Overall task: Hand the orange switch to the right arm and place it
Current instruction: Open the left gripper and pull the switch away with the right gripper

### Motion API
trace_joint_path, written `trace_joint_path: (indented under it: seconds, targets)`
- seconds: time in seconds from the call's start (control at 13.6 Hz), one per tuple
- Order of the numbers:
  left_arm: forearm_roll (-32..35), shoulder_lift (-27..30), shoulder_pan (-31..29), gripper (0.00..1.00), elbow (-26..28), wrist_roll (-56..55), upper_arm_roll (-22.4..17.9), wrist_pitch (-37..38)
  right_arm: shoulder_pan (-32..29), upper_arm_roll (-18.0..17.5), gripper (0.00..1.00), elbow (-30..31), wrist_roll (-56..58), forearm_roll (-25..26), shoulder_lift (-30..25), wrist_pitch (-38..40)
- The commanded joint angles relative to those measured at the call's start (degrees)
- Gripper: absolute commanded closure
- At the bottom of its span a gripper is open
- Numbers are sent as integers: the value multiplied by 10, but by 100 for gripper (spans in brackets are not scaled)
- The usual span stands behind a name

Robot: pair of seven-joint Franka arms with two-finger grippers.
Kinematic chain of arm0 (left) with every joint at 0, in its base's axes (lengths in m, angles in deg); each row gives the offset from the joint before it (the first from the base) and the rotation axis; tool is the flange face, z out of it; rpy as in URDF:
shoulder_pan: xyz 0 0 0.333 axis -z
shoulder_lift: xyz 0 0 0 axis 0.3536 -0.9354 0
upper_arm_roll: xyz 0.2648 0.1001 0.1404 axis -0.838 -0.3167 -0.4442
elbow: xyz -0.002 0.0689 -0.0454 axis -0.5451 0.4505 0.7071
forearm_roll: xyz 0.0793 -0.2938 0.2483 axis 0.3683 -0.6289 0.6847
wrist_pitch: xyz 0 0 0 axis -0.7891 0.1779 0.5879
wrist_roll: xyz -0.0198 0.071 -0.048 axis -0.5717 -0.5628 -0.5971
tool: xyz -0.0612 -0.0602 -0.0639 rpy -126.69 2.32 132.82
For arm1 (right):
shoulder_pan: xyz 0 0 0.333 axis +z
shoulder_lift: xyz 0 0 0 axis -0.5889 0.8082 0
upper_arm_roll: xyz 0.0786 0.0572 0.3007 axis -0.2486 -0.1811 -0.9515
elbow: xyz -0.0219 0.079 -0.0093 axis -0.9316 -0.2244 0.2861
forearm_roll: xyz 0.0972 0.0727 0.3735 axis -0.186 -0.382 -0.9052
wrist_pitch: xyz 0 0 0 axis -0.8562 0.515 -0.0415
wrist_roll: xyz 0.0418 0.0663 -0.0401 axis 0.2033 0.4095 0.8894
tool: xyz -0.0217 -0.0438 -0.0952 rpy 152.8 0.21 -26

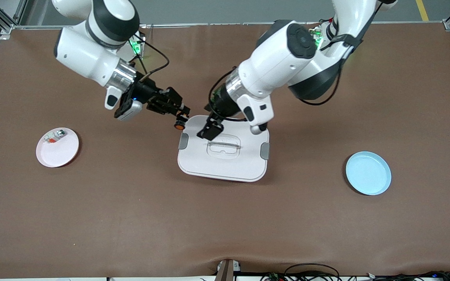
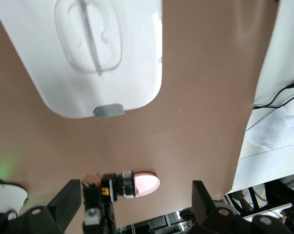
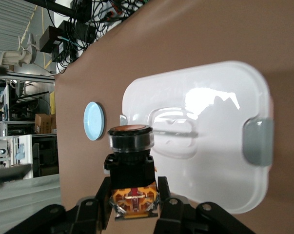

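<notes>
The right gripper (image 1: 181, 113) is clamped on the orange switch (image 1: 179, 125), holding it in the air just beside the edge of the white lidded container (image 1: 225, 164) at mid-table. The left gripper (image 1: 210, 130) hangs over that container's lid, fingers spread wide and holding nothing. A pink plate (image 1: 58, 148) carrying a small whitish part (image 1: 54, 136) lies toward the right arm's end; a blue plate (image 1: 368, 173) lies toward the left arm's end.

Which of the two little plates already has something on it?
The pink plate toward the right arm's end holds a small whitish part; the blue plate toward the left arm's end is bare.
</notes>
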Motion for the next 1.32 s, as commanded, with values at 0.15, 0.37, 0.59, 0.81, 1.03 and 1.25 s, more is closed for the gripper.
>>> trace_joint_path:
  seconds: [0.15,0.37,0.59,0.81,1.03,1.25]
  targets:
    - [85,40,-55,0,8,151,0,84,-110,-1,100,-1,126,105,-10,111]
    - [108,55,-111,0,11,336,0,162,-179,-1,100,-4,225,226,-10,158]
    - [146,63,-172,0,15,460,0,223,-228,-1,100,-5,416,326,-10,182]
    - [185,73,-219,0,14,584,0,277,-283,-1,100,-4,539,394,-5,182]
    - [188,93,-255,0,14,661,-2,329,-315,-1,100,-4,670,451,3,182]
    - [213,107,-280,0,15,714,-3,371,-347,-1,100,-4,739,512,20,180]
